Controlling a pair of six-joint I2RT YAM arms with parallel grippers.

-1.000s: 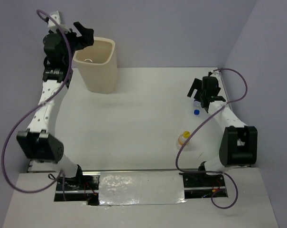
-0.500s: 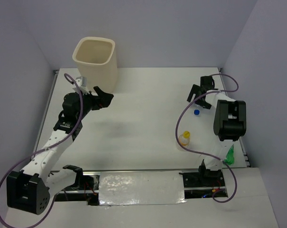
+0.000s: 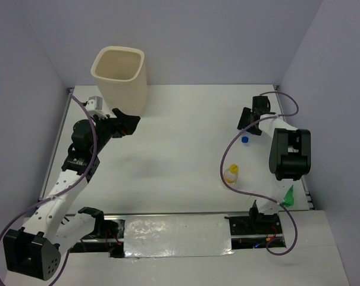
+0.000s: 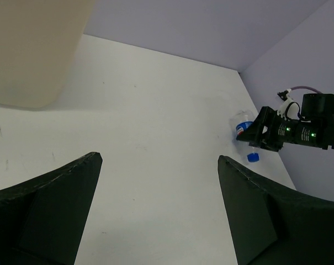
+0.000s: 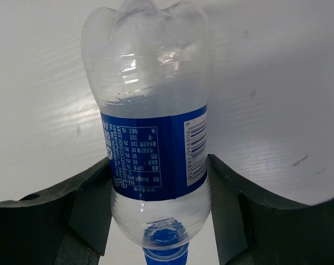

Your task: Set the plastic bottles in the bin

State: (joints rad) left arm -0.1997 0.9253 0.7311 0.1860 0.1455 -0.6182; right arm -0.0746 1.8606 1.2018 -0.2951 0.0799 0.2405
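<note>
The right gripper has lowered astride the ribbed, clear blue-labelled bottle; it appears to be clamped. The left gripper gapes.

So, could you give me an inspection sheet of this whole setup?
Surface: white table, no spills seen.
Job's things: bin upright, far left; blue-labelled bottle lying down; orange-capped bottle apparently standing.
Clutter: small green item, unidentifiable.
Jaws: on left arm open, empty; on right arm flanking the blue-labelled bottle, apparently gripping it.
Cables: purple cable loops beside the orange-capped bottle.
Surroundings: lilac walls.
</note>
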